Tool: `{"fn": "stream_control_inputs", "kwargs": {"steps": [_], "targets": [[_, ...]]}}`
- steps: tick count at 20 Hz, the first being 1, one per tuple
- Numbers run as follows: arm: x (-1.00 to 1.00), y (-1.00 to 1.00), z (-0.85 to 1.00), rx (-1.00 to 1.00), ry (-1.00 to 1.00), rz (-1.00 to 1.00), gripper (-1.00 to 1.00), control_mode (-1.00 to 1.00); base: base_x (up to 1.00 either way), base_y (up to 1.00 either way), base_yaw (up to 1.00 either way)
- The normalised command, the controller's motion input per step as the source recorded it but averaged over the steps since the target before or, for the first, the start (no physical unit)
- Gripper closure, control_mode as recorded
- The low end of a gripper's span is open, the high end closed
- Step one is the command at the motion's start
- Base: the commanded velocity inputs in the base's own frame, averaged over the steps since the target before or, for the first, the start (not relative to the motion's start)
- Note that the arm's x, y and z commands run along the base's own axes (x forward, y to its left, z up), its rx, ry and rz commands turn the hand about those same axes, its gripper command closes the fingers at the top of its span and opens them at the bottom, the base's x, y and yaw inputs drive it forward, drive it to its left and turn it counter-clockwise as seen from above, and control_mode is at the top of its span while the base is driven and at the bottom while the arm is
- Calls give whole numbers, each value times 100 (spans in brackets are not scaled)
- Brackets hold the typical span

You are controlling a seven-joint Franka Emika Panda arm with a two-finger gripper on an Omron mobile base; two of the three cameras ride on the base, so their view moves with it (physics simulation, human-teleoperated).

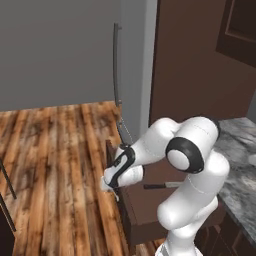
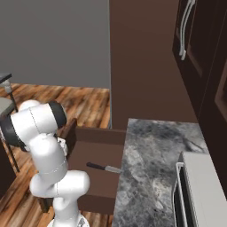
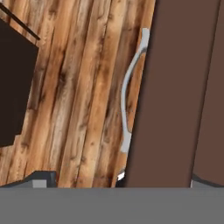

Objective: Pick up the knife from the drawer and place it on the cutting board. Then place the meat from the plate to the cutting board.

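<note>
The dark brown drawer (image 1: 150,207) stands pulled out below the counter, and I also see its box (image 2: 95,150) from the other side. Inside it lies the knife (image 1: 161,186), black handle toward the front panel, blade toward the counter (image 2: 104,167). My gripper (image 1: 112,186) hangs open just above the drawer's front panel (image 3: 175,87), fingers (image 3: 43,179) wide apart and holding nothing. The panel's curved silver handle (image 3: 127,100) lies below the hand. The cutting board, the plate and the meat are out of view.
A grey marble counter (image 2: 155,164) runs along the drawer's right, with a white appliance (image 2: 199,190) at its near end. Tall dark cabinets (image 2: 195,44) rise behind. A grey fridge with a long handle (image 1: 116,65) stands beyond the drawer. Wood floor (image 1: 55,165) lies left, with a dark stool (image 3: 13,87).
</note>
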Motion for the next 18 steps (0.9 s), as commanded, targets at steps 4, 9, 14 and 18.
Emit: {"fn": "stream_control_inputs", "kwargs": {"steps": [4, 9, 14, 18], "targets": [[-1, 96, -44, 5, 9, 5, -100, -100, 0, 0, 0], [-4, -3, 8, 3, -8, -1, -100, -100, 0, 0, 0], [-19, -30, 76, 1, -15, 3, -100, -100, 0, 0, 0], [0, -70, 63, 6, 0, 7, -100, -100, 0, 0, 0]]}}
